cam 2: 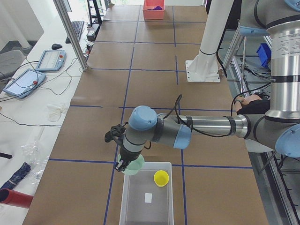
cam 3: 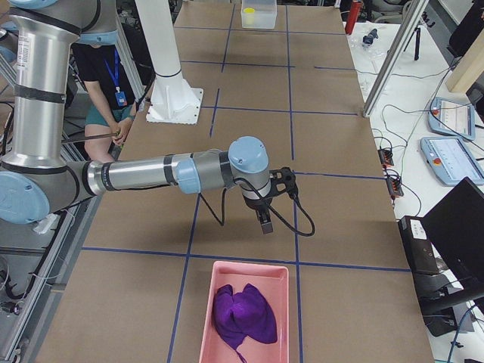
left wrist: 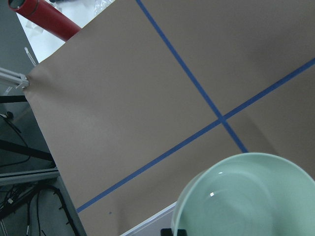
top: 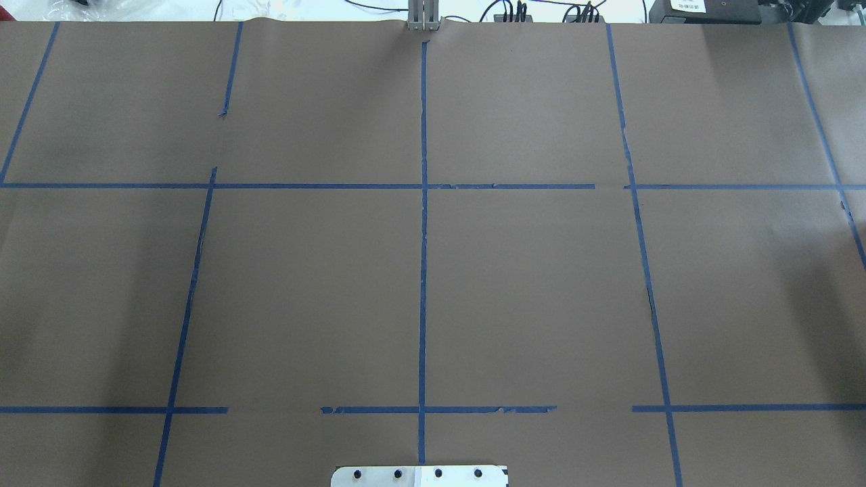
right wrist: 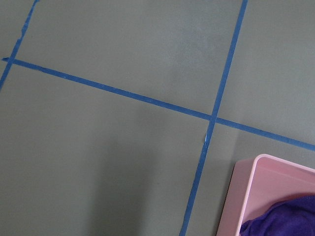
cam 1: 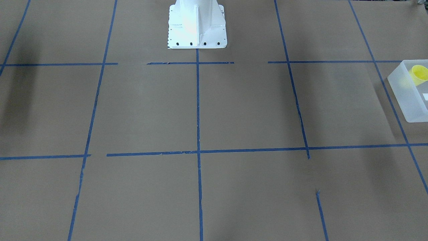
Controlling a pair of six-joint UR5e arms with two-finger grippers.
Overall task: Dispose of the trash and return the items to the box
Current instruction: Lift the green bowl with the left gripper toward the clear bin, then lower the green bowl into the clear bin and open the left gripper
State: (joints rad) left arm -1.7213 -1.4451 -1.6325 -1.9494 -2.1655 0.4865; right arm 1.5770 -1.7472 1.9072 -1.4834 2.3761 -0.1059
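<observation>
My left gripper [cam 2: 121,165] is shut on the rim of the pale mint-green bowl [cam 2: 136,165] and holds it over the far left corner of the frosted box [cam 2: 145,201]. In the left wrist view the bowl [left wrist: 251,196] fills the lower right, with a dark fingertip [left wrist: 173,231] at its rim and the box's edge [left wrist: 147,223] below. The yellow cup [cam 2: 161,177] lies inside the box; it also shows in the front view [cam 1: 419,74] inside the box [cam 1: 413,107]. My right gripper [cam 3: 265,224] hangs over the table just beyond the pink tray; I cannot tell whether it is open.
A pink tray [cam 3: 208,302] with a purple cloth [cam 3: 243,314] lies at the right end; its corner shows in the right wrist view [right wrist: 246,187]. The white robot base [cam 1: 197,26] stands mid-table. A red cylinder [cam 2: 16,198] lies off the table's edge. A person [cam 3: 102,76] sits behind the robot.
</observation>
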